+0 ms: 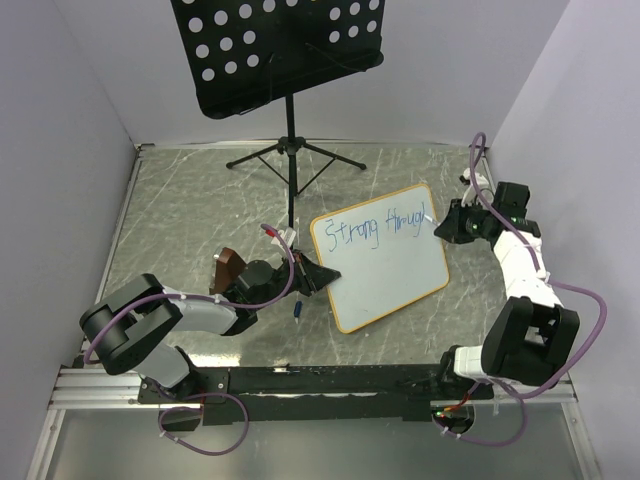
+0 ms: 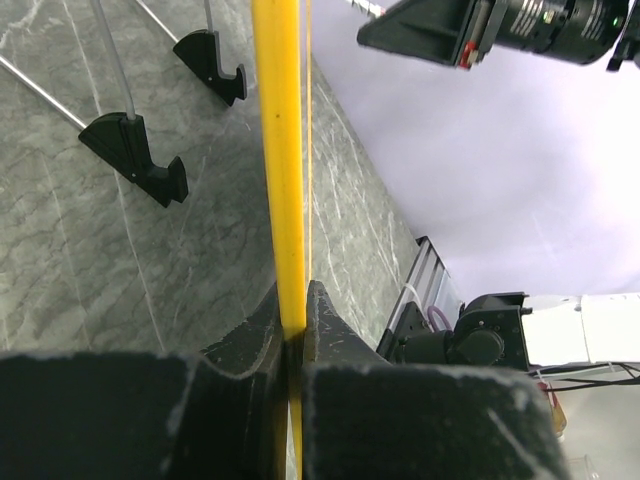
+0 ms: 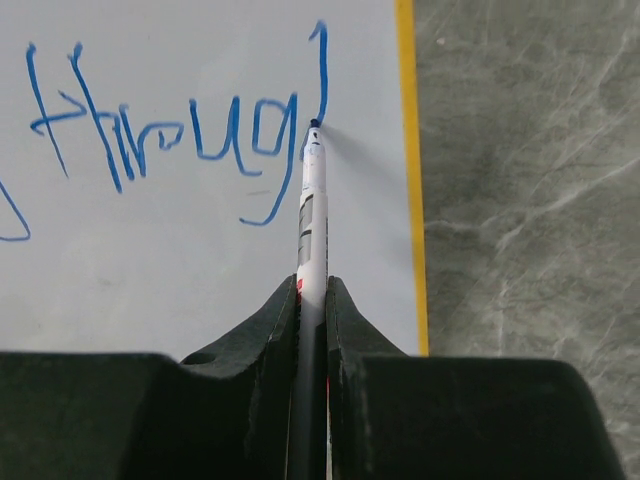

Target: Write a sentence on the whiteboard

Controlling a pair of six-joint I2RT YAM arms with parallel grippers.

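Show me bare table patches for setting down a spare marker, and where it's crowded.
Free: the table between the left wall and the music stand legs; the strip between the whiteboard and the base rail. Crowded: the board's left edge, clamped by the left gripper, and its far-right corner, where the right gripper holds the marker.

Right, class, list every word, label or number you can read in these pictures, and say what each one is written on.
"Strong": blue handwriting on the top line of the whiteboard.
"throug", then one upright stroke of an unfinished letter: same line, ending at the tip of the marker.
Markings on the marker's barrel: too blurred to read.
No other readable text, label or number shows in any view.
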